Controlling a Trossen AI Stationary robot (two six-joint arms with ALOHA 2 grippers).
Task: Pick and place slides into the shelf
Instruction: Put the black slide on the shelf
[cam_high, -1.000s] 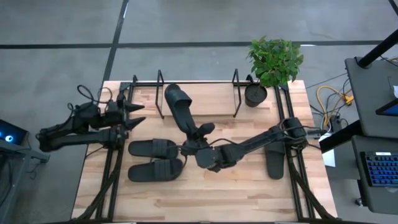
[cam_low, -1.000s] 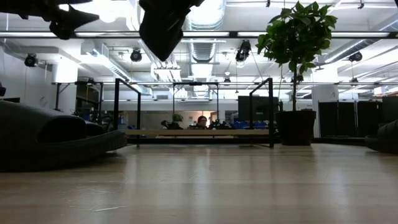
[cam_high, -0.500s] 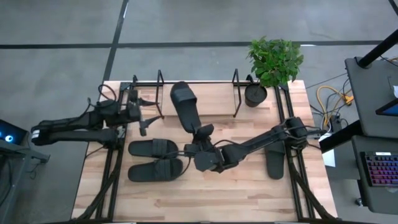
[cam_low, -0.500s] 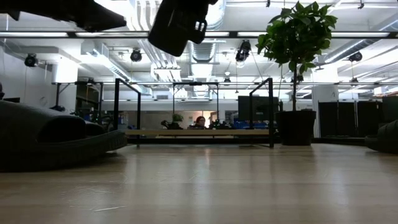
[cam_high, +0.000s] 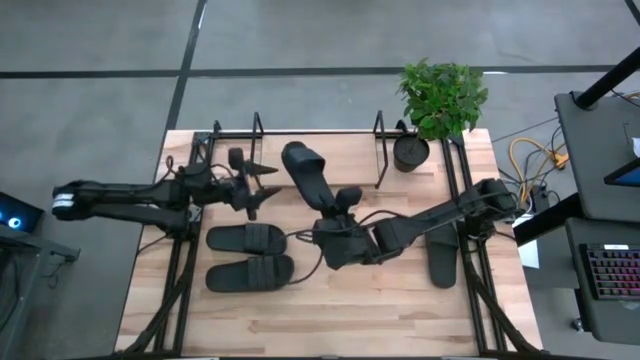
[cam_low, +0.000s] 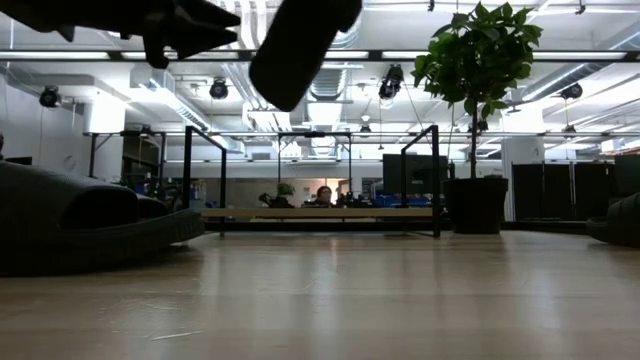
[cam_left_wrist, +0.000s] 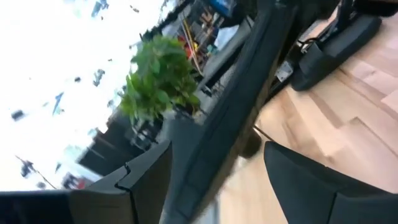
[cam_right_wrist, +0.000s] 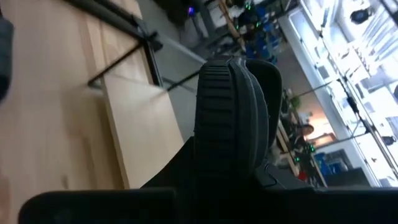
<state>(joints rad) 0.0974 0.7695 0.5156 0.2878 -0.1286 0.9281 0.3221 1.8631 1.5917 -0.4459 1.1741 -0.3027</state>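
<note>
My right gripper (cam_high: 335, 212) reaches in over the middle of the table and is shut on one black slide (cam_high: 308, 178). That slide is in the air, its ribbed strap end toward the shelf (cam_high: 318, 133), a black wire rack at the table's far edge. My left gripper (cam_high: 262, 188) stands open just left of the held slide, fingers pointing toward it and touching nothing. Two slides (cam_high: 246, 239) (cam_high: 250, 273) lie flat on their soles near the table's left side. Another slide (cam_high: 443, 262) lies on the right by the right arm. My right gripper pinches the slide's heel end (cam_right_wrist: 208, 186) between its two fingers, which hide the contact itself. The fingers come from the near right, roughly level, and lie along the sole. The slide is lifted clear of the table, with its ribbed strap (cam_right_wrist: 227, 118) away from the gripper and tilted.
A potted plant (cam_high: 438, 95) in a black pot (cam_high: 410, 152) stands at the far right corner beside the shelf. Black frame rails (cam_high: 178, 270) run along both side edges of the table. Bare wood (cam_high: 330, 310) lies along the near edge.
My left gripper has moved toward the table's right, up to the held slide, and has rolled about its own axis, staying open. My right gripper has shifted a little right, still shut. The slide's strap end has swung toward the right.
</note>
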